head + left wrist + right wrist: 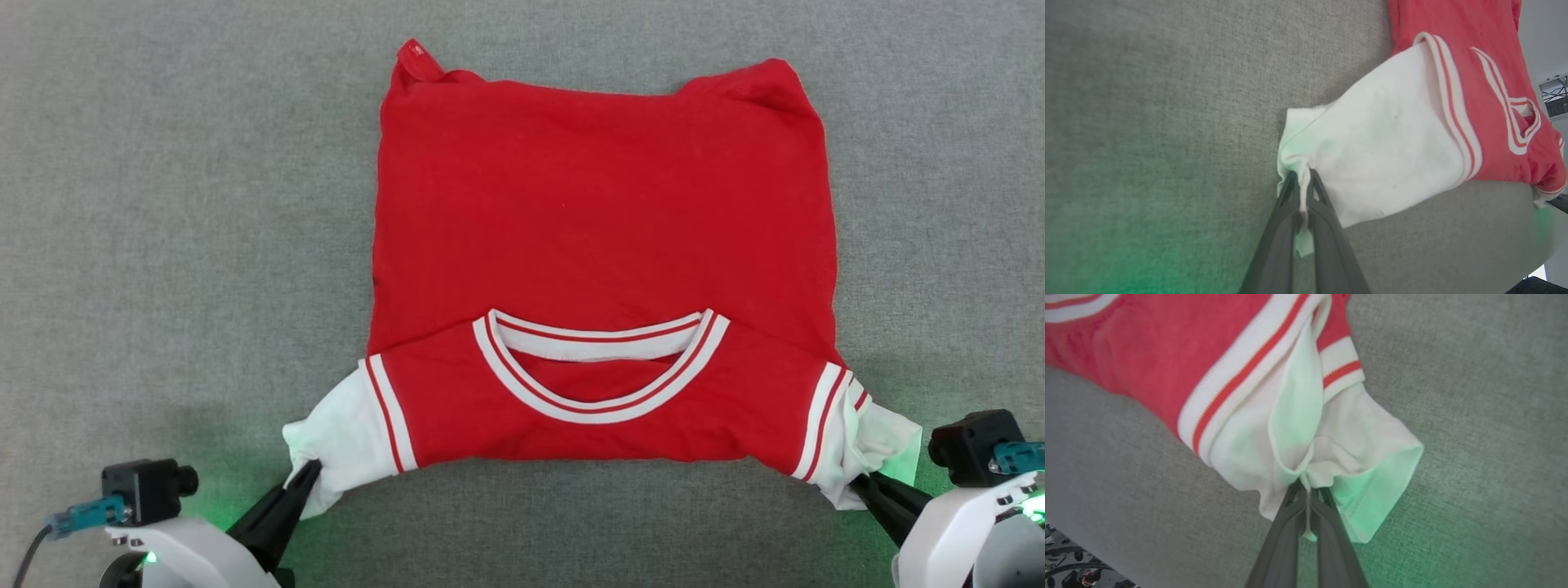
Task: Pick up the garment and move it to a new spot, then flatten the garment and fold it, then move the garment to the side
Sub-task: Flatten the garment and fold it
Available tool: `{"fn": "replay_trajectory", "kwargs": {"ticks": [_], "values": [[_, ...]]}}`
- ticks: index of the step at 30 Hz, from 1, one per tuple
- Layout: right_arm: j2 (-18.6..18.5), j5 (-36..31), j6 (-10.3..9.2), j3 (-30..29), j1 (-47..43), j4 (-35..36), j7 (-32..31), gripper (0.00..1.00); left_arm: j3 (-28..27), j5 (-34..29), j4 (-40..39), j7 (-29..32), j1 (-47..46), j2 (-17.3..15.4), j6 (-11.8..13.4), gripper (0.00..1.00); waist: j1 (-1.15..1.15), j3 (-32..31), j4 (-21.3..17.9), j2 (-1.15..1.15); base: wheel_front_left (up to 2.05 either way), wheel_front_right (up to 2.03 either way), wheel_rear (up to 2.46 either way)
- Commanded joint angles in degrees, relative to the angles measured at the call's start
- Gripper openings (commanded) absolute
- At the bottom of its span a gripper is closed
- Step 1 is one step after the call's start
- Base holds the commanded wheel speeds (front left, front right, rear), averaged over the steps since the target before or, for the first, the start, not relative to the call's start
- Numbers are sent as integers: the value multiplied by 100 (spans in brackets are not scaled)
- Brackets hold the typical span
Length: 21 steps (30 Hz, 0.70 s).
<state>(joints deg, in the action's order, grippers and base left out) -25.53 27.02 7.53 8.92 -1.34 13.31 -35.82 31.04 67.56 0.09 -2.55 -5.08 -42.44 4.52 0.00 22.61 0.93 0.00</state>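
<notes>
Head view: the garment lies on the grey cloth-covered surface, ahead of and between the two jaw pairs. A plain red panel covers its far part, and the near edge of that panel meets the striped collar, which sits about midway between the grippers. The left gripper has its jaws closed on the outer corner of the white sleeve on that side. The right gripper has its jaws closed on the bunched white sleeve on the other side. Each sleeve is drawn out from the red body toward its jaws. A green glow falls on the surface beside each wrist. Left wrist view: the two dark fingers are pressed together with a pinch of white sleeve cloth between them, and a small tag of it hangs below the pinch. The sleeve fans out from the fingertips up and to the right, then comes the white-and-red armhole trim, and the red body with the collar lies beyond. Grey surface lies to the left of the jaws. Right wrist view: the fingers are closed on a gathered fold of white sleeve. The sleeve opening gapes just right of the tips, tinted green. The striped trim and red body run up and to the left of the jaws, and grey surface lies to the right.
</notes>
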Motion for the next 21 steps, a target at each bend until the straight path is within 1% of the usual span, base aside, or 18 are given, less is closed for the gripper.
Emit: {"fn": "replay_trajectory", "kwargs": {"ticks": [1, 8, 9, 10, 11, 12, 14, 17, 21], "values": [[10, -79, -5, 88, 27, -167, 12, 0, 108, -19, 237, 131, -50, 110, 65, 0, 0, 16, -10, 0, 0, 0, 0], [69, -116, -5, 243, 139, -425, 214, 0, 194, -73, 486, 149, -148, 217, 27, 0, 0, 24, -32, 0, 0, 0, 0], [67, -133, -6, 259, 162, -437, 250, 6, 197, -77, 504, 147, -155, 226, 27, 0, 0, 20, -33, 0, 0, 0, 0], [74, -140, -5, 263, 182, -447, 267, 32, 201, -80, 523, 146, -157, 230, 32, 0, 0, 14, -36, 0, 0, 0, 0], [82, -173, -5, 258, 201, -430, 313, 69, 205, -89, 538, 142, -162, 231, 36, 0, 0, 6, -39, 0, 0, 0, 0], [92, -199, -5, 245, 218, -389, 336, 100, 204, -100, 545, 126, -165, 241, 45, 0, 0, -5, -45, 0, 0, 0, 0], [78, -231, -5, 180, 254, -230, 338, 100, 201, -85, 535, 104, -141, 256, 70, 0, 0, -35, -60, 0, 0, 0, 0], [114, -185, -5, -153, 288, 196, 265, 100, 185, -66, 493, 70, -67, 248, 107, 0, 0, -82, -93, 0, 0, 0, 0], [28, -65, -5, -655, 366, 904, -128, 100, 174, -50, 399, 41, -4, 224, 124, 0, 0, -124, -111, 0, 0, 0, 0]]}}
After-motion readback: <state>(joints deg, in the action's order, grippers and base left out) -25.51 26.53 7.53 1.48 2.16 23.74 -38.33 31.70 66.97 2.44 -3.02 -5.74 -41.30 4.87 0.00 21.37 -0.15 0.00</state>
